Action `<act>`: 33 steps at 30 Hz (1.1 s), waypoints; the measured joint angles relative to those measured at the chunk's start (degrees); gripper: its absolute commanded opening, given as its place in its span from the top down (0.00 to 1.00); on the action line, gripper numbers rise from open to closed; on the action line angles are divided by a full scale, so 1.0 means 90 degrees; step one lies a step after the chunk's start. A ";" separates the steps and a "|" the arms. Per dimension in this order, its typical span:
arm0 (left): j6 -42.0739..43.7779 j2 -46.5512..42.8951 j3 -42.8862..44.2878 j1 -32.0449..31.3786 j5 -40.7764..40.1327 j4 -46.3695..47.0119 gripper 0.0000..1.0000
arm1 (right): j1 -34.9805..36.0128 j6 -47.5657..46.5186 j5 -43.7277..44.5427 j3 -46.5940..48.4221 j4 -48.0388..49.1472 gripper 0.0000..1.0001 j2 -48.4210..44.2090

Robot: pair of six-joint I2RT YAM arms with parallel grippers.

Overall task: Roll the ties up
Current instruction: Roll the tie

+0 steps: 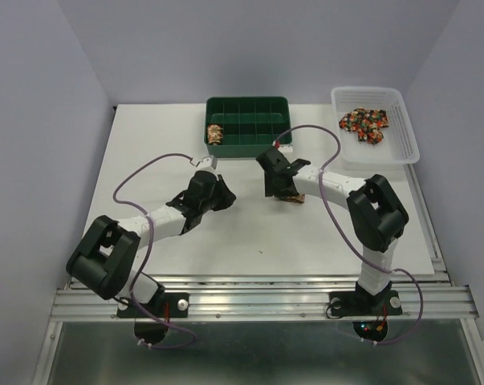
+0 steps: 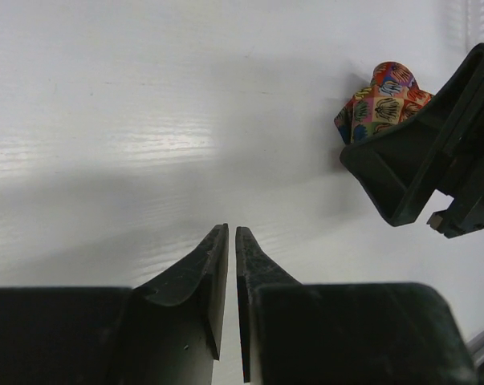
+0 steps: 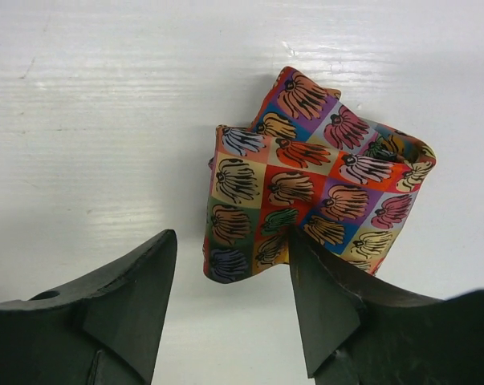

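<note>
From above, the right gripper [image 1: 278, 186] hangs over a small rolled tie [image 1: 296, 197] near the middle of the table [image 1: 306, 241]. The left gripper [image 1: 215, 194] sits just beside it at nine o'clock, carrying nothing. A second roll [image 1: 215, 134] rests in a near-left compartment of the green tray [image 1: 248, 148] at twelve o'clock, and loose ties [image 1: 364, 122] lie heaped in the white basket [image 1: 402, 136] at two o'clock. The left wrist camera shows the left gripper [image 2: 231, 241] with its jaws drawn together to a thin slit, empty. The rolled tie [image 2: 382, 100] sits at two o'clock, half hidden behind the right gripper [image 2: 434, 160]. The right wrist camera shows the right gripper [image 3: 229, 257] spread wide, clamping nothing. The rolled tie [image 3: 306, 200] lies at twelve to one o'clock, its near edge overlapping one fingertip [image 3: 306, 265], though contact cannot be confirmed. The fabric looks light, thin, soft and probably slick, and the coil is loose and partly sprung, so it would likely unwind under a careless pinch. The best hold is probably across the coil's flat sides, squeezing all layers together.
</note>
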 measured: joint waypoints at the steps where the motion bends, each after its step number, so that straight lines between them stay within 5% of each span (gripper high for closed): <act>1: 0.0002 0.0036 0.0002 0.0000 0.0058 0.0061 0.79 | -0.0058 0.0017 -0.0073 -0.0080 0.0063 0.37 -0.0080; 13: -0.0182 0.0784 0.0374 -0.0002 0.0741 0.0831 0.74 | -0.0678 0.0505 -0.1328 -0.0736 0.1032 0.29 -0.0554; 21: -0.0481 0.1617 0.0804 -0.0002 0.1042 0.1338 0.39 | -0.0891 0.0967 -0.1919 -0.1107 0.1586 0.06 -0.0814; 33: -0.0549 0.2409 0.0979 -0.0083 0.1809 0.2416 0.39 | -0.1183 0.1683 -0.2421 -0.1491 0.2147 0.00 -0.1090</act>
